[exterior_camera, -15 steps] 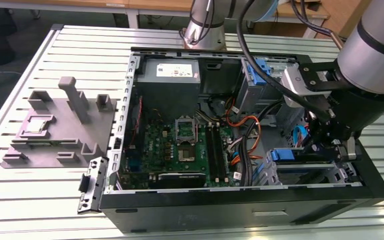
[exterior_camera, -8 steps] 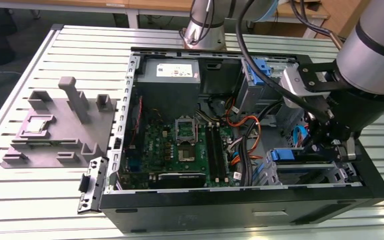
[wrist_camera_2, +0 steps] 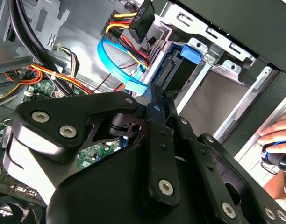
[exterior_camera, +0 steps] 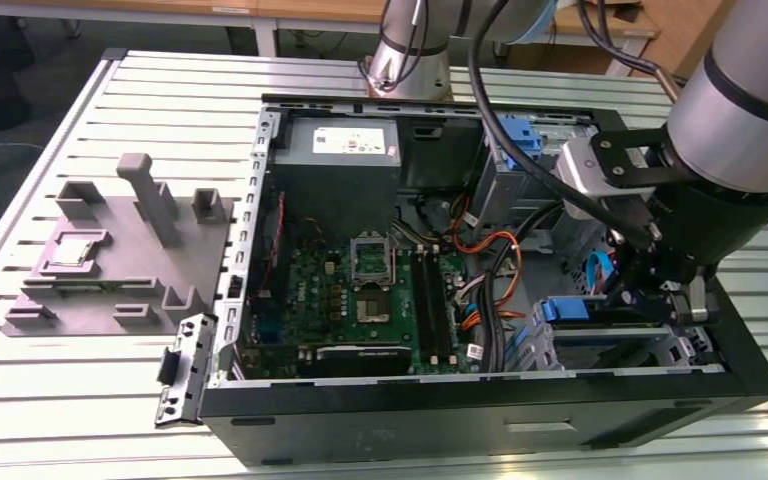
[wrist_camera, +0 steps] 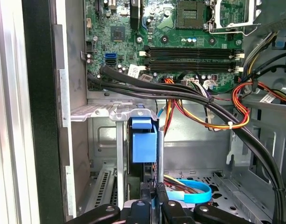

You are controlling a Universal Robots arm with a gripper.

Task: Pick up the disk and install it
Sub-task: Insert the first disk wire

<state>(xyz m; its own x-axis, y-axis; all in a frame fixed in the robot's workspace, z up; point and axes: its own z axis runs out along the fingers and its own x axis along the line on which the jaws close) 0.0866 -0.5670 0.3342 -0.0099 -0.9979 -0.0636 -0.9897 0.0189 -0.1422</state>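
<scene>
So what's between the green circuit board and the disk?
In the first wrist view, black cables and orange wires cross between the circuit board and the disk.

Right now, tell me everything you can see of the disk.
The disk stands on edge in a slot of the metal drive cage, in a corner of the open computer case. Its blue plastic carrier end is in plain sight, with a darker body behind it. In the second wrist view its connector edge shows beside the blue tab. The labelled face is hidden. The hand is right at its end; whether they touch cannot be told.
</scene>
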